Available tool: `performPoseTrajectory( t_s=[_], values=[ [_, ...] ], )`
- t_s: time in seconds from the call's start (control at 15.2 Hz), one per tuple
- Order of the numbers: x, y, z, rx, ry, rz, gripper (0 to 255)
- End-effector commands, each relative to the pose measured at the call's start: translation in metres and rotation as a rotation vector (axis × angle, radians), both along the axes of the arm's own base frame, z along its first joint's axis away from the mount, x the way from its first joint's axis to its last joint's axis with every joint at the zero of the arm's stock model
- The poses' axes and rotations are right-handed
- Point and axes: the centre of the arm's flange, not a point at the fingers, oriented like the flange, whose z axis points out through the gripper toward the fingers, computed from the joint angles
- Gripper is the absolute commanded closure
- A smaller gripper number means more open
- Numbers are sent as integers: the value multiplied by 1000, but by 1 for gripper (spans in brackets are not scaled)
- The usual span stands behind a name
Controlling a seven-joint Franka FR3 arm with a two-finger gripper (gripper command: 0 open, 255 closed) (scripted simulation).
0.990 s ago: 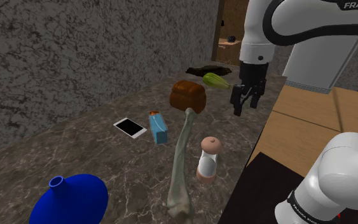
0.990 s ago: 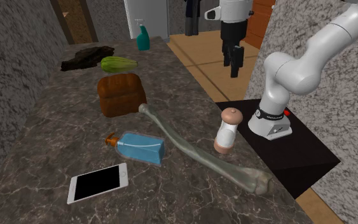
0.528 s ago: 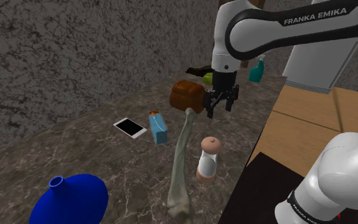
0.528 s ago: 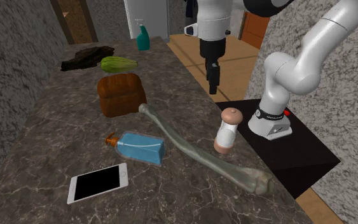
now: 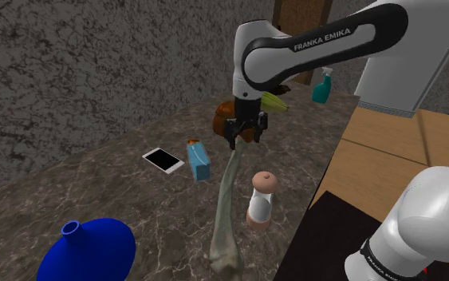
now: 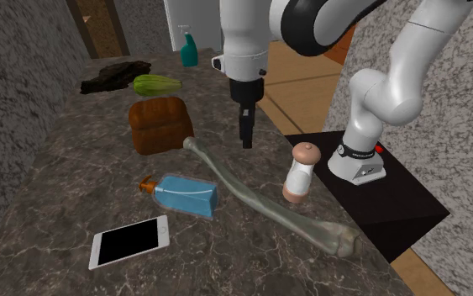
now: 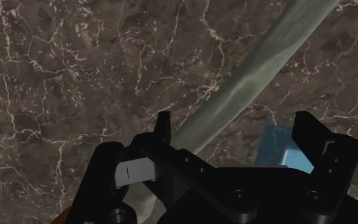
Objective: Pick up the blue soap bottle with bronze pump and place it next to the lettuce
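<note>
The blue soap bottle point(image 5: 199, 162) with a bronze pump lies on its side on the dark marble counter point(image 6: 75, 193), between a phone and a long bone. It appears again as the bottle point(image 6: 186, 196) in the second exterior view. The green lettuce point(image 6: 157, 85) lies further back; in the shoulder view the arm partly covers the lettuce point(image 5: 277, 101). My gripper point(image 5: 245, 137) hangs open and empty above the bone's far end, beside the brown loaf. In the wrist view the gripper point(image 7: 238, 127) looks down on the bone, with a corner of the bottle point(image 7: 279, 147) by one finger.
A long grey-green bone point(image 6: 260, 195) runs diagonally beside the bottle. A brown loaf point(image 6: 160, 124), white phone point(image 6: 130, 240), shaker point(image 6: 301, 172), teal spray bottle point(image 6: 189, 50) and dark lump point(image 6: 115, 76) share the counter. A blue vase point(image 5: 91, 251) stands at the near end.
The arm has swung from beyond the counter's edge in over the counter and lower, toward the bone and bottle. The fingers stay open. No object has moved.
</note>
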Motion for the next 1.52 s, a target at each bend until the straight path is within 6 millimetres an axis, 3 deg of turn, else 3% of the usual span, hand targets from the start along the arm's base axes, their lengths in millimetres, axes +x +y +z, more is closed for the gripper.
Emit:
performPoseTrajectory(
  t_s=[0.0, 0.99, 1.45],
  values=[
    [24, 9, -13, -3, -8, -19, 0],
    [195, 56, -82, -34, -66, -153, 0],
    [197, 56, -115, -34, -67, -155, 0]
  ],
)
